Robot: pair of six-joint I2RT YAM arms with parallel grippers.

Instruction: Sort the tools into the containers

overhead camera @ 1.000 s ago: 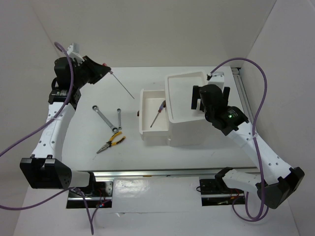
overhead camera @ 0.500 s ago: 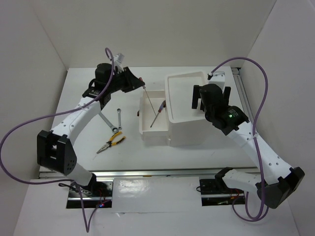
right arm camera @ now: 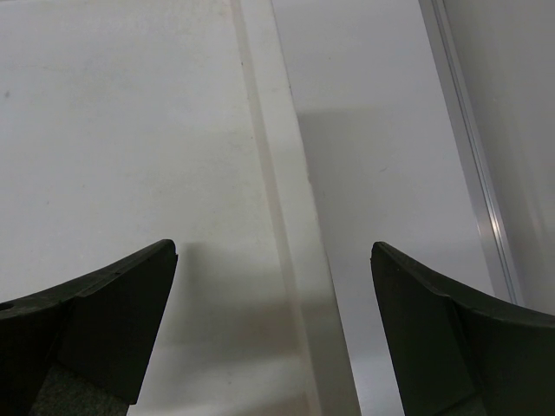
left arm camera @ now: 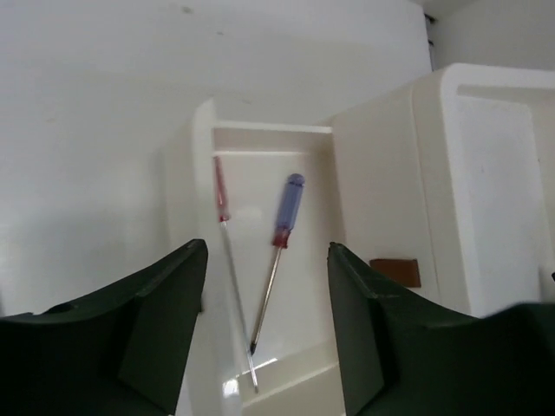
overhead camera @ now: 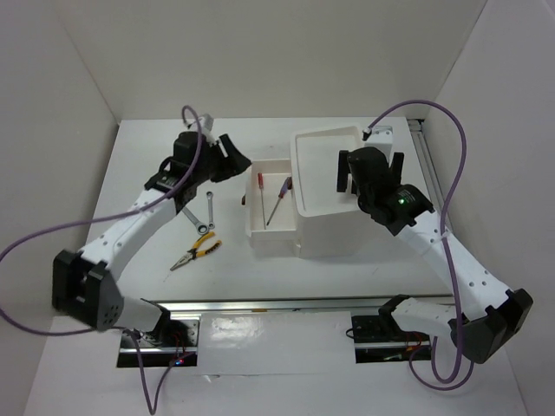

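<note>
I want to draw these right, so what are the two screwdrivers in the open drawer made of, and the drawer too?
The red screwdriver and the blue screwdriver have glossy, slightly see-through coloured handles, probably plastic. Their thin grey shafts glint, so they are likely steel. The drawer looks like smooth, shiny white plastic, because its floor shows reflections.
</note>
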